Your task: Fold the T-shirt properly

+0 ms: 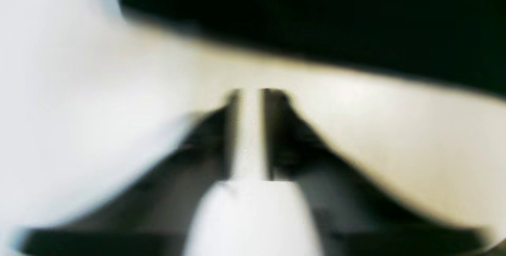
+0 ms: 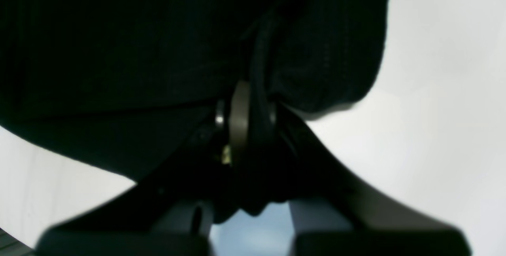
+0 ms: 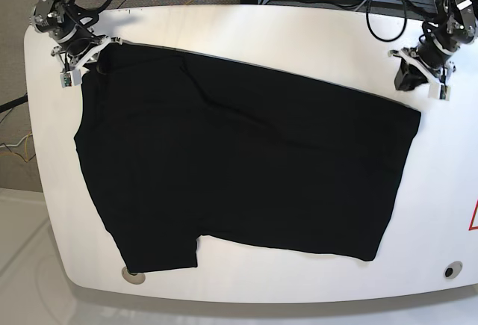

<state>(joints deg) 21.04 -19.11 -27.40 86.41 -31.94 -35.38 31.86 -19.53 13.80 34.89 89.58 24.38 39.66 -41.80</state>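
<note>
Base view: T-shirt point(image 3: 246, 168) spread across the table point(image 3: 299, 30); right gripper point(image 2: 247, 107) clenched on its far corner, left gripper point(image 1: 250, 97) narrowly parted, grasping nothing.

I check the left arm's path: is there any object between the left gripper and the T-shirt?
Nothing visible. The left gripper hangs over bare white table, with the T-shirt edge just ahead. The right gripper is shut on the cloth.
</note>
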